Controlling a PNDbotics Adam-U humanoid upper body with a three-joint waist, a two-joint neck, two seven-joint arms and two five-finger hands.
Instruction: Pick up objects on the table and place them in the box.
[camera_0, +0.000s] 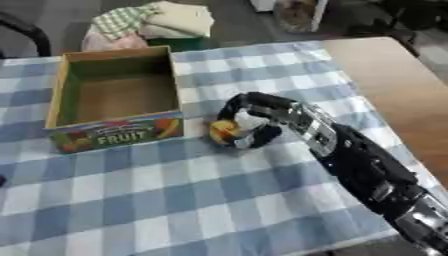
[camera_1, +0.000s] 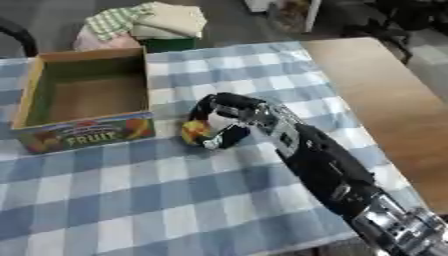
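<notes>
One object is seen on the checked tablecloth (camera_0: 175, 200): a small yellow-and-red thing (camera_0: 222, 131), probably toy fruit, just off the right front corner of the box (camera_0: 61, 90). The right hand (camera_0: 254, 120) is curled round it, fingers arched over the top and thumb below, so it is judged as held; whether it is already off the cloth cannot be told. The box is cardboard, open at the top, marked FRUIT on the front wall, and nothing is seen inside it. It sits to the left of the hand, near but not touching.

Step in hand is judged to be the grasp, or the very start of the lift. Placing is not yet done.

For the next move, a lift high enough to clear the box's right wall is called for, then a carry leftward and slightly away over the opening, and a release there. The near corner of the box is close to the fingers and could be knocked.

No left hand is shown in either view. A pile of folded cloths (camera_0: 157, 22) is seen beyond the table.
</notes>
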